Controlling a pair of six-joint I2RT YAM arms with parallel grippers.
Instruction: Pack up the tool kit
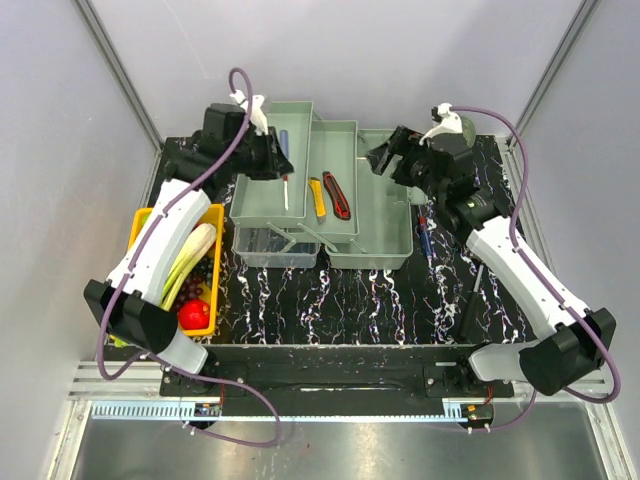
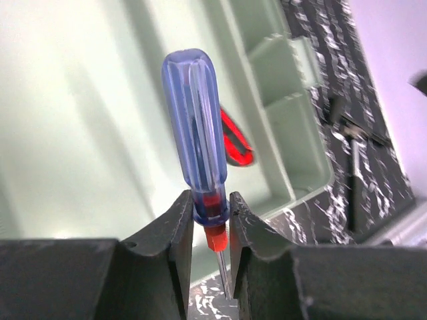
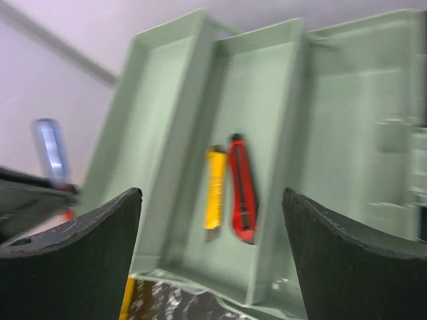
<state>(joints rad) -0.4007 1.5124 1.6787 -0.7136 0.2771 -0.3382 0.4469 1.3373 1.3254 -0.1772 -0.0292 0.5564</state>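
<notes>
The tool kit's pale green box (image 1: 385,255) lies open with its fold-out trays spread. My left gripper (image 1: 276,158) hangs over the left tray (image 1: 250,205), shut on a blue-handled screwdriver (image 2: 195,127). Its jaws (image 2: 211,203) pinch the handle's lower collar, and the shaft (image 1: 286,192) points down into the tray. A yellow cutter (image 1: 317,197) and a red cutter (image 1: 337,195) lie side by side in the middle tray (image 3: 267,100). My right gripper (image 1: 384,160) is open above the right tray and holds nothing. Its jaws (image 3: 212,193) frame the yellow cutter (image 3: 215,187) and the red cutter (image 3: 243,190).
The translucent lid (image 1: 275,247) lies in front of the left tray. A small blue and red tool (image 1: 425,236) rests on the black marbled table right of the box. A yellow tray (image 1: 214,235) of produce stands at the left, under my left arm.
</notes>
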